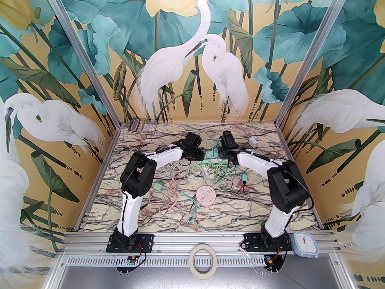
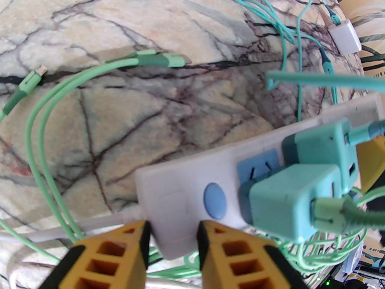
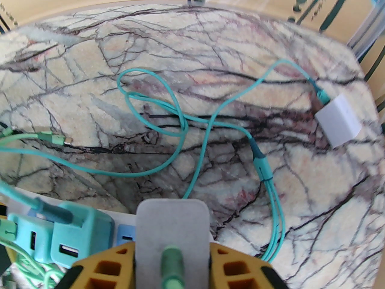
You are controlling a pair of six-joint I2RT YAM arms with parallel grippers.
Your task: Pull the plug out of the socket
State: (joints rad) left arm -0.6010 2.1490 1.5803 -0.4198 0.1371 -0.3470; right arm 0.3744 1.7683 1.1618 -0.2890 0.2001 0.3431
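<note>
My left gripper (image 2: pixel 173 233) clamps the end of the strip (image 2: pixel 177 176) on the counter (image 2: pixel 150 71); my right gripper (image 3: pixel 172 251) is closed on the grey plug (image 3: pixel 172 221), at that strip just beside 2 teal plugs (image 3: pixel 81 233).

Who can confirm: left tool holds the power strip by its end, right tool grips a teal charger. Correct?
Wrong colour. The charger in the right tool is pale grey, not teal, as the right wrist view shows. The left tool does hold the power strip by its end.
</note>
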